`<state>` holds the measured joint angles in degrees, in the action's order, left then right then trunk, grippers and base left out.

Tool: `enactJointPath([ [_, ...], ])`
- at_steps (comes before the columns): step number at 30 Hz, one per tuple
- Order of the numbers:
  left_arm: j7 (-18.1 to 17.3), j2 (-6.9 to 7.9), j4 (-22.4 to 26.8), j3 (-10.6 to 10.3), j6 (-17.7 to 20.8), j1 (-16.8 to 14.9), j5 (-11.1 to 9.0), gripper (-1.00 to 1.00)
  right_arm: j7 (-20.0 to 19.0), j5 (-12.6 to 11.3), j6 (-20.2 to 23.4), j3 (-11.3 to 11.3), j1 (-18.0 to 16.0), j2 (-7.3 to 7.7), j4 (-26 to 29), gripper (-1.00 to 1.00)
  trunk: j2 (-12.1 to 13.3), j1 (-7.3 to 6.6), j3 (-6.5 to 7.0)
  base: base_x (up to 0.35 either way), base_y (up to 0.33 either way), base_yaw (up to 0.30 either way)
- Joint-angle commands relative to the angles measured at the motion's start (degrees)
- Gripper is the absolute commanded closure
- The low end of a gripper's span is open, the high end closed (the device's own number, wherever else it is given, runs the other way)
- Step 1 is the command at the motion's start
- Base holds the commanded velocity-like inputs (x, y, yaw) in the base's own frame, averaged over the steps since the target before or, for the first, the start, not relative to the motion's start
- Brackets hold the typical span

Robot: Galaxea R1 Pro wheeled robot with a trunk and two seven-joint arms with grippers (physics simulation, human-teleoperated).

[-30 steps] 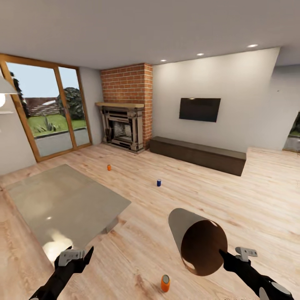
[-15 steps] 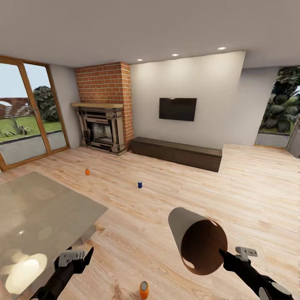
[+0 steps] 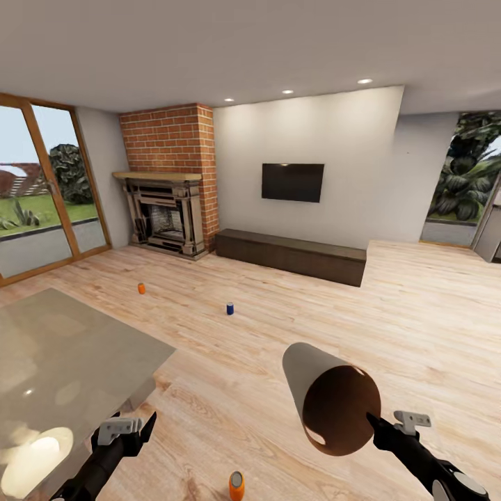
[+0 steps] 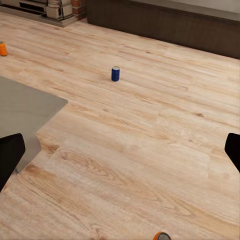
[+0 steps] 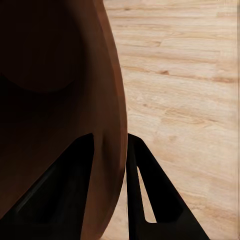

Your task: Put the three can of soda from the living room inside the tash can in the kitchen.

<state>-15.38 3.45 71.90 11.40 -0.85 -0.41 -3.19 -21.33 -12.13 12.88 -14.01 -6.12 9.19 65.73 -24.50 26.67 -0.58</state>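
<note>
The robot stood in the living room, on a light plank floor (image 3: 417,313). Its right gripper (image 3: 371,419) held the bin (image 3: 334,400) by the rim, one finger inside the wall and one outside it (the right wrist view showed this plainly), so the jaws were closed on the bin's edge. The bin was tipped on its side in the air, its dark brown mouth turned toward the camera and its pale outer wall pointing away over the floor.

The left gripper (image 3: 132,426) hung over the floor just beside the near corner of the grey low table (image 3: 62,362). In the left wrist view its two dark fingertips (image 4: 10,155) sat at opposite edges of the picture, spread wide with nothing between them.

Three cans stood upright on the floor. The nearest orange can (image 3: 236,486) was at the bottom edge of the head view, between the two arms. The blue can (image 3: 229,308) stood out in the open floor, well apart from the table's far corner. The far orange can (image 3: 141,288) stood beyond the table, toward the brick fireplace (image 3: 170,188).

Along the far wall ran a long dark low cabinet (image 3: 292,254) with a television (image 3: 292,182) above it, and glass doors (image 3: 42,195) opened on the garden.
</note>
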Motion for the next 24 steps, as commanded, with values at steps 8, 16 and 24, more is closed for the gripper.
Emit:
enactJointPath([
  [8,0.00,-0.02,0.00,0.02,0.03,0.02,-0.02,-1.00,0.96,-0.63,-0.36,-0.03,-0.03,-1.14,0.18,1.00,-0.02,-0.01,0.01,0.000,0.000,0.000],
  [16,0.08,-0.02,0.00,-0.05,0.06,0.04,0.06,-1.00,0.95,-0.47,-0.46,0.15,-0.01,-1.43,0.19,1.00,-0.02,-0.01,0.01,0.000,0.000,0.000],
  [24,0.09,-0.02,-0.06,-0.06,0.11,-0.01,0.14,-1.00,1.05,-0.58,-0.19,0.58,0.02,-1.45,0.24,1.00,-0.02,-0.01,0.01,0.000,0.000,0.000],
])
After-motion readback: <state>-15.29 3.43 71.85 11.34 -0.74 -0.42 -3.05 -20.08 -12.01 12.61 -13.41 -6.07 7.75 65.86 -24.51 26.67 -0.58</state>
